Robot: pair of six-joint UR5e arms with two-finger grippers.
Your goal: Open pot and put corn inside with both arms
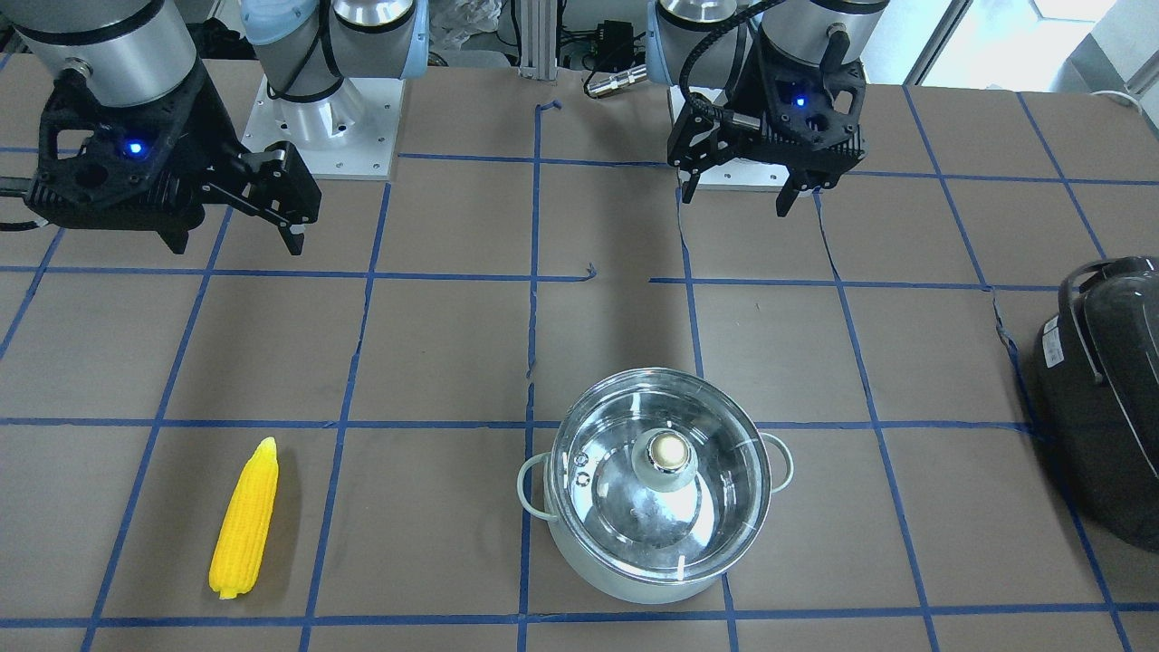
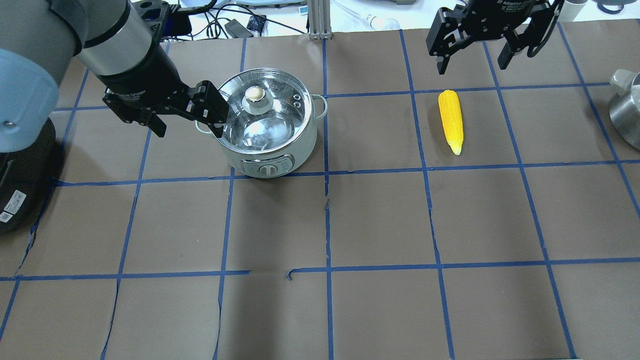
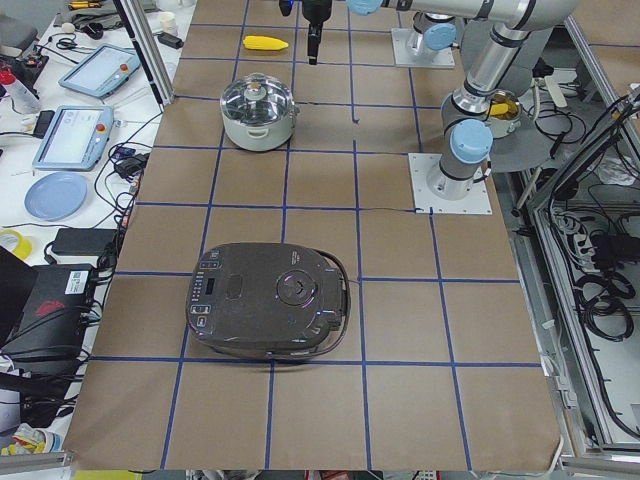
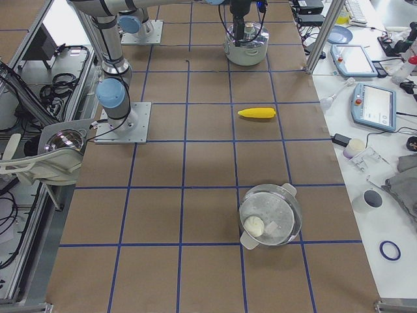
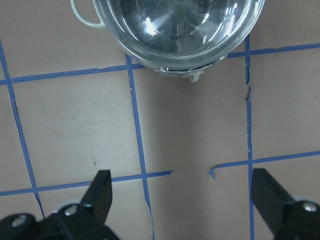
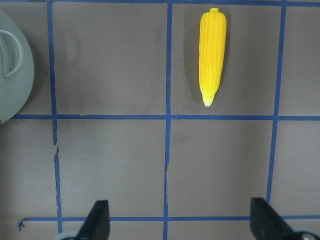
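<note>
On table, pot [image 2: 270,152]: stands upright at 11 o'clock of table [image 2: 380,220] centre in the overhead view (12 o'clock = away from the robot).
Lid [image 2: 280,117]: clear glass, seated on the pot rim; knob [image 2: 255,95] at centre.
Corn [image 2: 450,121]: lies flat at 3 o'clock of the pot, well apart; pointed tip toward 6 o'clock.
Left gripper [image 2: 189,132]: fingers spread, holding nothing; raised at the pot's 6 o'clock side, apart from the lid.
Right gripper [image 2: 471,67]: fingers spread, holding nothing; raised at 6 o'clock of the corn, apart from it.
Black appliance [image 2: 20,190]: at the table's 9 o'clock edge.
</note>
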